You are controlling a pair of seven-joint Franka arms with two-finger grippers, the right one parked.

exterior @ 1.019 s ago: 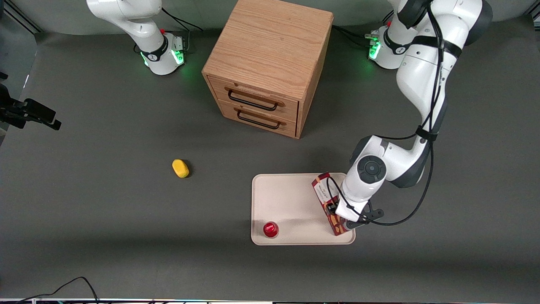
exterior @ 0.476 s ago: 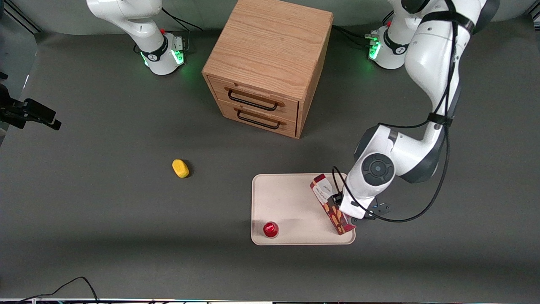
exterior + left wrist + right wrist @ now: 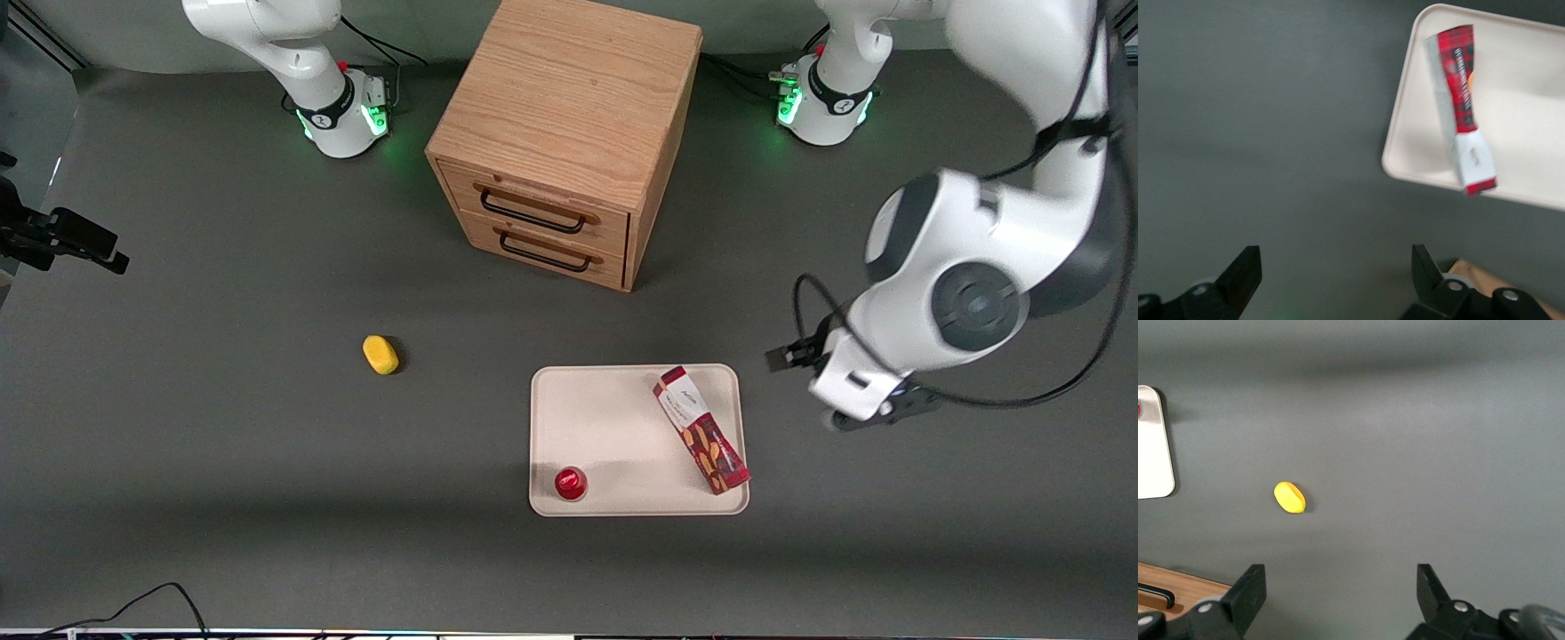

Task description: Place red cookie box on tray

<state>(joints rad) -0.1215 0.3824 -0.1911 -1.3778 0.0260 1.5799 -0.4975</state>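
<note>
The red cookie box (image 3: 702,431) lies flat on the beige tray (image 3: 605,418), slanted along the tray's edge toward the working arm's end, its white-label end farther from the front camera. The left wrist view shows the box (image 3: 1461,113) on the tray (image 3: 1528,87) with nothing touching it. My left gripper (image 3: 836,396) hangs high above bare table beside the tray, toward the working arm's end. Its fingers (image 3: 1245,270) stand wide apart with nothing between them.
A small round red cap-like object (image 3: 570,483) sits on the tray's near corner. A yellow oval object (image 3: 380,354) lies on the table toward the parked arm's end. A wooden two-drawer cabinet (image 3: 560,133) stands farther from the front camera than the tray.
My left gripper has let go of the box, risen and moved off the tray toward the working arm's end. The box stays lying on the tray.
</note>
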